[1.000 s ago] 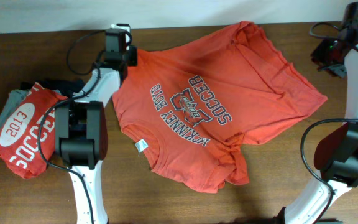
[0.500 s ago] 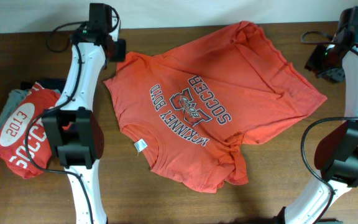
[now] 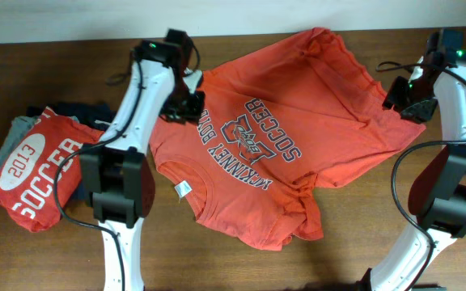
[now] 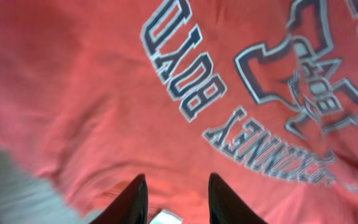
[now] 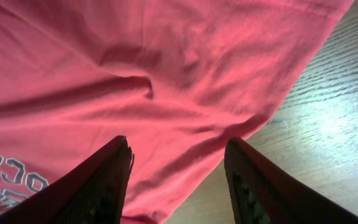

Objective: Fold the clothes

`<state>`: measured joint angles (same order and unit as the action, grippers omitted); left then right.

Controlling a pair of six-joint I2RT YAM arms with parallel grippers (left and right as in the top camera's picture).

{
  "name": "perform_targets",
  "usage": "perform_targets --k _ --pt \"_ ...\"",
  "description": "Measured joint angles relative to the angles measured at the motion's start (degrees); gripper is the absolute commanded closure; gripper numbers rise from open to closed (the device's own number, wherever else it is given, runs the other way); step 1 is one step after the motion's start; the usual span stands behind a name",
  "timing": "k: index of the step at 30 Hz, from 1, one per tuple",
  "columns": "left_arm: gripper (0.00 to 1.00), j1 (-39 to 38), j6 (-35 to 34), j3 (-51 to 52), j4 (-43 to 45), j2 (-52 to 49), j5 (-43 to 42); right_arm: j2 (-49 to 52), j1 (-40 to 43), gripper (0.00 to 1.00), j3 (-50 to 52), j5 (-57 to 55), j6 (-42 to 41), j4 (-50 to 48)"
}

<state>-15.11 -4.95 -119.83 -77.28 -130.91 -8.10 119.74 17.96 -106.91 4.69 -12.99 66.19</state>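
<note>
Starting at the near edge of the bench, bare wood is seen, so room is left for cloth to be drawn forward. Just beyond it the shirt lies spread across mid-bench, print up, with its collar and neck tag nearest and one sleeve bunched toward the near right. Being soft, light and limp, it is judged likely to sag and drag, so it is best pinched at a hem or sleeve edge, not at the flat middle. The left hand is held over the shirt's left part beside the print, fingers narrowly parted with nothing between them. The right hand is poised over the shirt's right edge, fingers wide and empty. By the left edge, space is taken up by a folded red shirt and dark garments. The hem nearly reaches the far edge, so little room is left there.
</note>
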Motion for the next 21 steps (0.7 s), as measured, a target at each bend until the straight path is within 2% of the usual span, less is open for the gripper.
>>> perform_targets --k 3,7,14,21 --pt "0.87 -0.3 -4.1 6.8 6.4 0.0 0.2 0.0 0.0 0.48 0.0 0.3 0.0 0.0" --pt "0.99 0.9 -8.3 15.7 15.6 0.0 1.1 0.0 0.0 0.48 0.0 0.6 0.0 -0.2" --pt "1.00 2.5 -11.0 18.2 24.1 0.1 4.5 0.0 0.0 0.48 0.0 0.8 0.1 -0.4" --pt "1.00 3.7 -10.6 18.3 43.0 -0.3 8.4 0.0 0.0 0.48 0.0 0.8 0.1 -0.4"
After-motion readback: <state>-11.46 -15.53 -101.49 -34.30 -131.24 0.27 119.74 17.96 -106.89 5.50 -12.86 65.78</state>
